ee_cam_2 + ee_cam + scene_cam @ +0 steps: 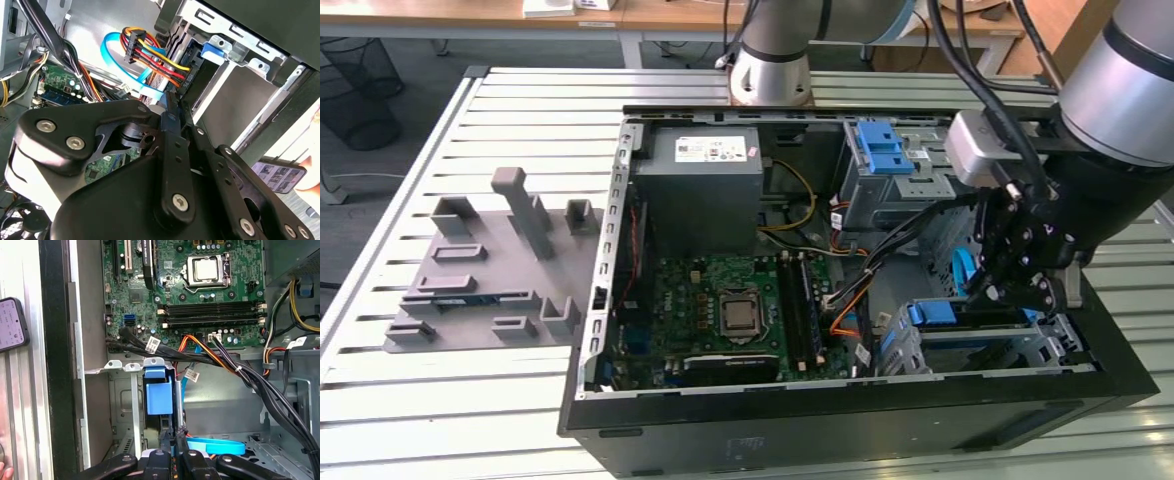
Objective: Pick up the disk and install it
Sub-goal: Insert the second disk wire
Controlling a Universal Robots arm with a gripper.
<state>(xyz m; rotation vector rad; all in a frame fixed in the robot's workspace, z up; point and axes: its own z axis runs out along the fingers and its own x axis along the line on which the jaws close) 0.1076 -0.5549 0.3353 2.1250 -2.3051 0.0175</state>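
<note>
Blue-framed disk (apparently seated).

I see a matt black metal gripper with bright screw heads, above the disk in its smooth blue plastic carrier. The case walls look like dull grey sheet metal, the motherboard glossy green, the table pale ribbed metal slats

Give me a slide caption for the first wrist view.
Gripper poised at the blue-carrier disk seated in the drive bay, below the motherboard.
</note>
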